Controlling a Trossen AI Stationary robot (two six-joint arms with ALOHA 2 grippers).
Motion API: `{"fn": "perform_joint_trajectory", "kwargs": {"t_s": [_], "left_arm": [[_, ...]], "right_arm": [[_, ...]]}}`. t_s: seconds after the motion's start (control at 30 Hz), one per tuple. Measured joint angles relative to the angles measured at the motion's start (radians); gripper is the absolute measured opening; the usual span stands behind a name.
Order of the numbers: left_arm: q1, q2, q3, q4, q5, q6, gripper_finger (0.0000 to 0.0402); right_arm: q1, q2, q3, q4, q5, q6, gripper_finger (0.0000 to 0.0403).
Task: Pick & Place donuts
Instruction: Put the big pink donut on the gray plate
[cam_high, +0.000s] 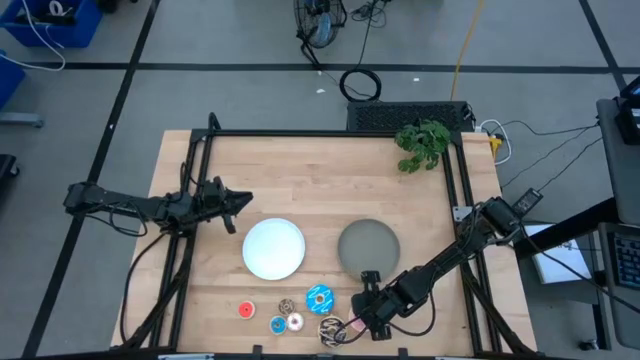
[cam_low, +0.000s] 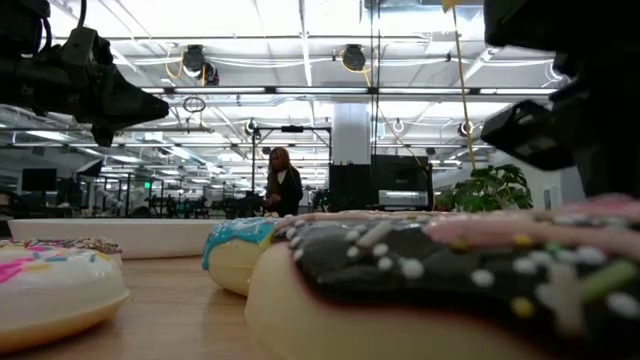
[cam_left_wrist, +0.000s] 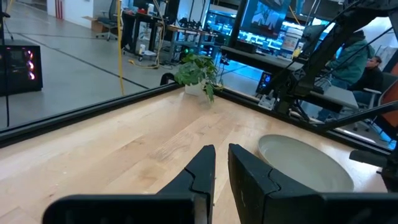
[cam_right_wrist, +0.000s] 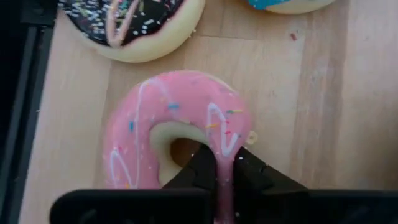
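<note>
Near front edge of table (cam_high: 210, 160): we see right gripper (cam_right_wrist: 217, 180) pinched on the pink donut (cam_right_wrist: 180, 137), fingers straddling one side of the ring, one through the hole.
Pink donut: flat on the wood near the table's front edge, beside brown-sprinkled donut (cam_right_wrist: 134, 28) and blue donut (cam_high: 320, 297).
Handling: we judge it light, squashy foam-like, matte, not fragile; ring wall is the sensible hold, mild squeeze.
Plates: white plate (cam_high: 273, 248) and grey plate (cam_high: 368, 246) mid-table.
Left gripper (cam_left_wrist: 221, 163): hovers near left edge, fingers nearly together, holding nothing.
</note>
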Motion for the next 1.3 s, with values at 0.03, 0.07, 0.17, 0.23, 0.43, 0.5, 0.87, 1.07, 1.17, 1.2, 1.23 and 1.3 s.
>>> {"fn": "perform_joint_trajectory", "kwargs": {"t_s": [0.03,0.07,0.17,0.23,0.43,0.5,0.87,1.07,1.17,1.2,1.23,1.3], "left_arm": [[0.000,0.000,0.000,0.000,0.000,0.000,0.0051],[0.000,0.000,0.000,0.000,0.000,0.000,0.0051],[0.000,0.000,0.000,0.000,0.000,0.001,0.0051],[0.000,0.000,0.000,0.003,0.000,0.001,0.0051],[0.000,0.000,0.000,0.018,0.002,0.001,0.0051],[0.000,0.000,0.000,0.016,0.002,0.000,0.0051],[0.000,0.000,0.000,0.025,0.002,0.003,0.0051],[0.000,0.000,0.000,0.025,-0.001,0.004,0.0051],[0.000,0.000,0.000,0.025,-0.001,0.004,0.0051],[0.000,0.000,0.000,0.025,-0.001,0.004,0.0051],[0.000,0.000,0.000,0.025,-0.001,0.004,0.0051],[0.000,0.000,0.000,0.025,-0.001,0.004,0.0051]], "right_arm": [[0.000,-0.012,0.000,0.003,0.002,-0.002,0.0019],[-0.001,-0.024,0.001,0.007,0.007,-0.004,0.0019],[-0.001,-0.067,0.002,-0.009,0.009,-0.022,0.0013],[-0.002,-0.107,0.002,-0.011,0.009,-0.025,0.0009],[-0.002,-0.253,0.002,-0.075,0.060,-0.052,0.0013],[-0.007,-0.304,0.002,-0.109,0.106,-0.060,0.0012],[-0.240,-0.477,0.004,-0.329,0.319,-0.135,0.0011],[-0.459,-0.435,0.000,-0.427,0.169,-0.186,0.0011],[-0.521,-0.409,-0.017,-0.411,0.091,-0.236,0.0011],[-0.537,-0.401,-0.029,-0.405,0.060,-0.250,0.0011],[-0.550,-0.393,-0.042,-0.396,0.029,-0.262,0.0011],[-0.568,-0.378,-0.072,-0.355,-0.021,-0.284,0.0011]]}}
